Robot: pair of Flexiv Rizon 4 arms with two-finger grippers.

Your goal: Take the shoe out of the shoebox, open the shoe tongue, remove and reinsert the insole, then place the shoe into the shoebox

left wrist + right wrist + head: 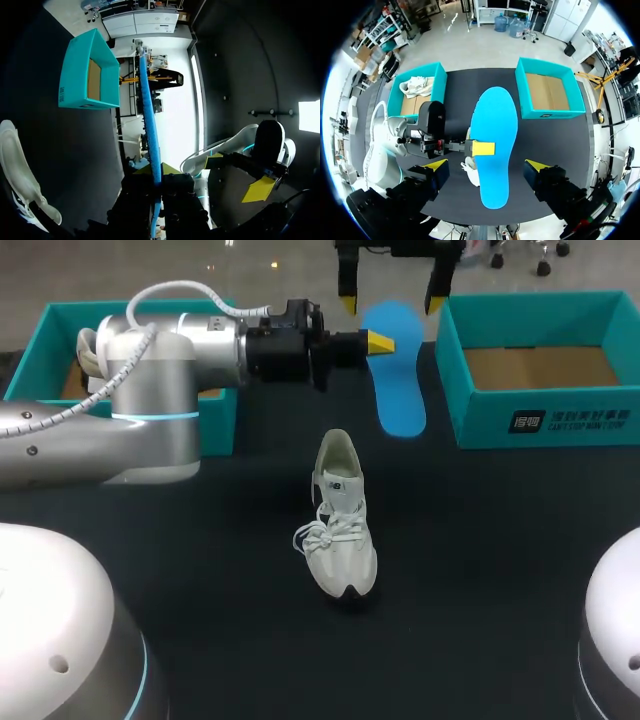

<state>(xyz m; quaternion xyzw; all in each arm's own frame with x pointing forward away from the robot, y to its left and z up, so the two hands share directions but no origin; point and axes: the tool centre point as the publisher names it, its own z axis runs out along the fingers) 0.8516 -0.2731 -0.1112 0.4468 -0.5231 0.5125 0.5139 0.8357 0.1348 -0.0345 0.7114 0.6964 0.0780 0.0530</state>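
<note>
Left claw (378,341) clamps the blue insole (397,380) approx. mid-length, one yellow tip on each face. In its own wrist view the insole (150,115) runs edge-on, straight out from btwn the fingers.

Right claw (391,302) hangs over the insole w/ fingers spread wide, gripping nothing. From its wrist view the insole (495,145) lies flat btwn the two tips and touches neither, w/ the left claw (483,148) biting it from one side.

White shoe (340,525) stands on the black table (500,570), below and apart from both claws, heel end nearer them. From the right claw's side the shoe (469,172) only peeks out from under the insole.

An open teal shoebox (540,420), showing a bare cardboard floor, sits ahead of the left claw, off to one side of the insole. A second teal box (440,82), behind the left claw, holds another white shoe (415,86).
</note>
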